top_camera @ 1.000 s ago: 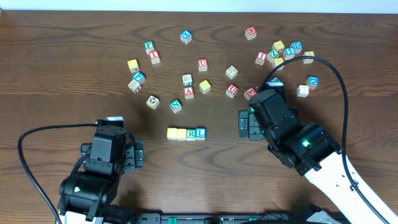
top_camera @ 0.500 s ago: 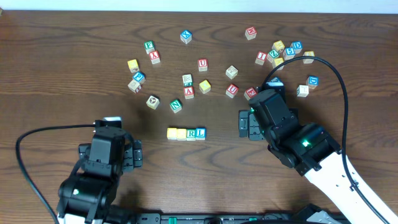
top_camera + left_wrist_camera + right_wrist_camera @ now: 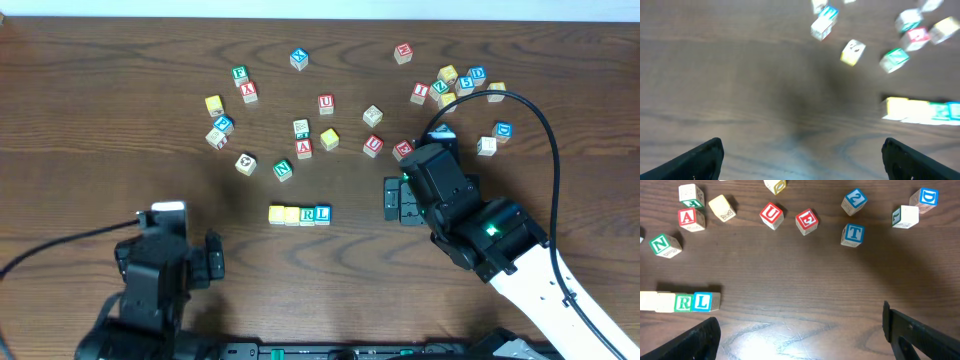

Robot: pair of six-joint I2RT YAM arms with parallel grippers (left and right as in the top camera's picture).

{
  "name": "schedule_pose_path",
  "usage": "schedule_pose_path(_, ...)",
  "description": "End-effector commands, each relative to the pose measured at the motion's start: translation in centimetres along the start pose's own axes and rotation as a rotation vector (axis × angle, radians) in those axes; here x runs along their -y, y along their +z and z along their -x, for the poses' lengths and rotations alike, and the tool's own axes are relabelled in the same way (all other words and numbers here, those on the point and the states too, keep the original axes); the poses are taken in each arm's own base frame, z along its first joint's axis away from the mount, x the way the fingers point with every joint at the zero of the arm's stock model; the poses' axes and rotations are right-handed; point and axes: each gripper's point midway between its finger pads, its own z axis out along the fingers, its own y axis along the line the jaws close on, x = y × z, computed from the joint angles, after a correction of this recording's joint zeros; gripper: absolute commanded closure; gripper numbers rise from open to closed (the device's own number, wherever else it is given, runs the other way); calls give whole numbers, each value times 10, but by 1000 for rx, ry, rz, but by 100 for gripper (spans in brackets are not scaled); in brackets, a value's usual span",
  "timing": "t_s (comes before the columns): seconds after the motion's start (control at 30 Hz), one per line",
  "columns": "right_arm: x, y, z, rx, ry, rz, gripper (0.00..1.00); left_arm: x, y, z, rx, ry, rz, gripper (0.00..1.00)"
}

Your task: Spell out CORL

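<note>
Four cubes stand touching in a row (image 3: 300, 214) at the table's middle: two yellow-faced ones (image 3: 284, 213), a green R cube (image 3: 308, 214) and a blue L cube (image 3: 322, 213). My left gripper (image 3: 217, 258) is open and empty, near the front edge, left of the row. In the left wrist view the left gripper (image 3: 802, 160) holds only bare wood, with the row (image 3: 920, 110) blurred at far right. My right gripper (image 3: 390, 200) is open and empty, right of the row. In the right wrist view the R (image 3: 684, 302) and L (image 3: 701, 301) sit left of the right gripper (image 3: 802, 335).
Many loose letter cubes lie scattered across the far half of the table: a green N (image 3: 283, 169), a red A (image 3: 303, 149), a red U (image 3: 373, 145), a cluster at the back right (image 3: 455, 82). A black cable (image 3: 545, 115) arcs over the right arm.
My left arm has risen a little and its gripper has turned slightly. The right arm and the cubes have not moved.
</note>
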Motion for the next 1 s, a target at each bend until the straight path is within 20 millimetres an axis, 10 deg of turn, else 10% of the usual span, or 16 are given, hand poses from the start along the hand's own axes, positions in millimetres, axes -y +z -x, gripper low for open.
schedule_pose_path(0.0, -2, -2, 4, 11, -10, -4, 1, 11, -15, 3, 66, 2, -94, 1)
schedule_pose_path(0.47, -2, -2, 4, 12, -10, -3, 1, -14, -54, 13, 276, -470, -120, 1)
schedule_pose_path(0.97, -2, -2, 4, 12, -10, -3, 1, -2, -30, 47, 595, -541, -253, 1)
